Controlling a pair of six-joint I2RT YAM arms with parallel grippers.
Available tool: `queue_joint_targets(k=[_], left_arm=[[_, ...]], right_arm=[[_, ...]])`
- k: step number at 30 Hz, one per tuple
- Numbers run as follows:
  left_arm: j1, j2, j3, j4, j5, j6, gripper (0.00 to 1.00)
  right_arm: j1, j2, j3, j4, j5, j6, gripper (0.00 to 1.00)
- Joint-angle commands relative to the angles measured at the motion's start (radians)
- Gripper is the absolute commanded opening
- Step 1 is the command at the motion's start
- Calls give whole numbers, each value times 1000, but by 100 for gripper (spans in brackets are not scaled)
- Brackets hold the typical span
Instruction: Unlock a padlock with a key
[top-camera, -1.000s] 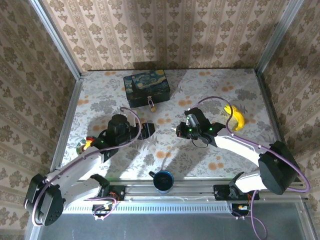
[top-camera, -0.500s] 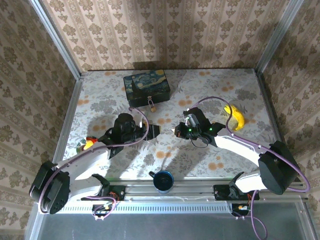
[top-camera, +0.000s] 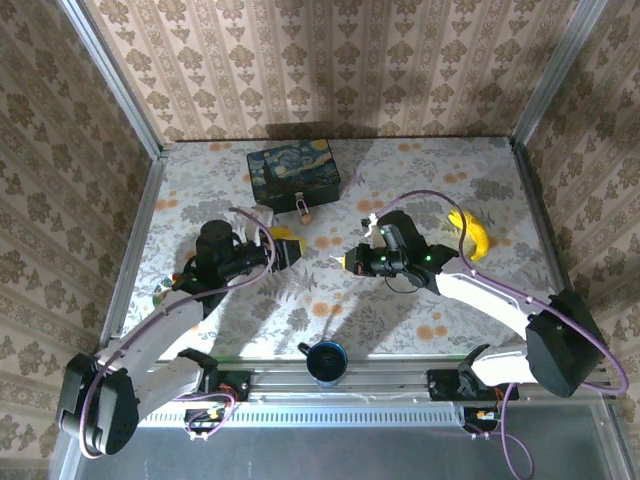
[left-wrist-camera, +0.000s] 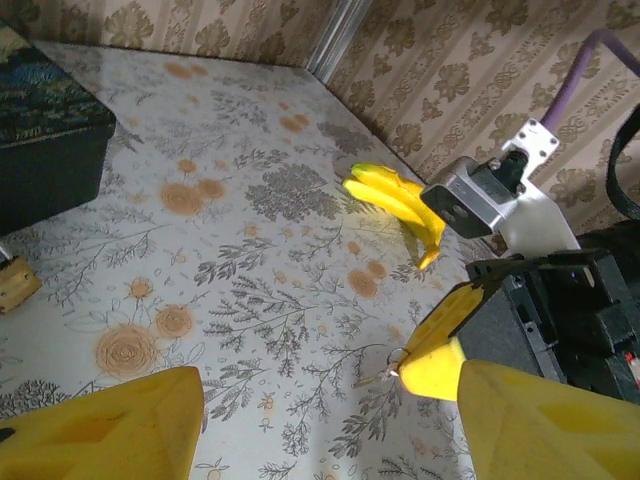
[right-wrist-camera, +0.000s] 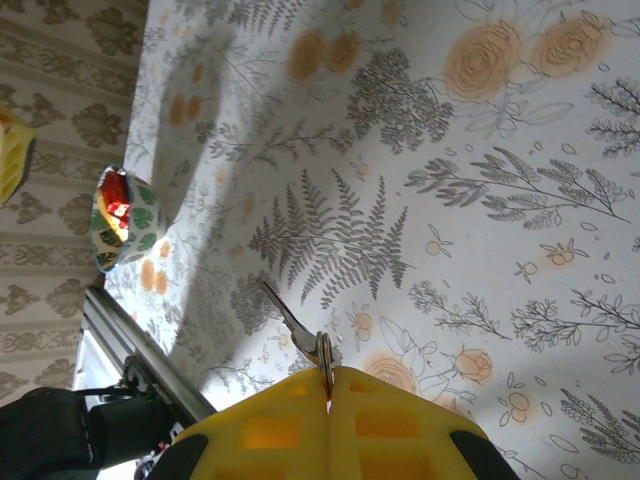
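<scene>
The small brass padlock (top-camera: 304, 209) hangs at the front of the dark blue painted box (top-camera: 293, 174); in the left wrist view the padlock (left-wrist-camera: 14, 284) shows at the left edge below the box (left-wrist-camera: 40, 120). My right gripper (top-camera: 350, 263) is shut on the ring of a silver key (right-wrist-camera: 291, 321), whose blade sticks out past the fingertips above the table. In the left wrist view that key (left-wrist-camera: 376, 375) juts from the right gripper's yellow fingers (left-wrist-camera: 438, 345). My left gripper (top-camera: 283, 249) stands open just in front of the box, with nothing between its fingers (left-wrist-camera: 110, 430).
A yellow banana (top-camera: 472, 234) lies at the right of the flowered table. A small patterned bowl (right-wrist-camera: 115, 218) sits at the left, under the left arm. A dark blue cup (top-camera: 326, 360) stands at the near edge, between the arm bases.
The left arm has swung its gripper a little back, toward the box, and turned its wrist so the yellow fingers show. The right gripper with the key has edged slightly left.
</scene>
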Motion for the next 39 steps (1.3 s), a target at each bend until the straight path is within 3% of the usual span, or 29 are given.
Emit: queue_joint_targets(k=[1,11,24,39], left_arm=[[6,-37,-17,-21,36,39,71],[70,-55,-26,-9,112,47,79],[66,-14,-30,121,175,-12,81],[30,2,-9,98,181,14,81]], right_arm=[[-7,-28,13,13,-53,-26,0],[-22,-37,3,56,-137,-43,0],[-67,-72,-3,80,-262,-52,0],[-107,-93,-27,116,-360,-55,0]])
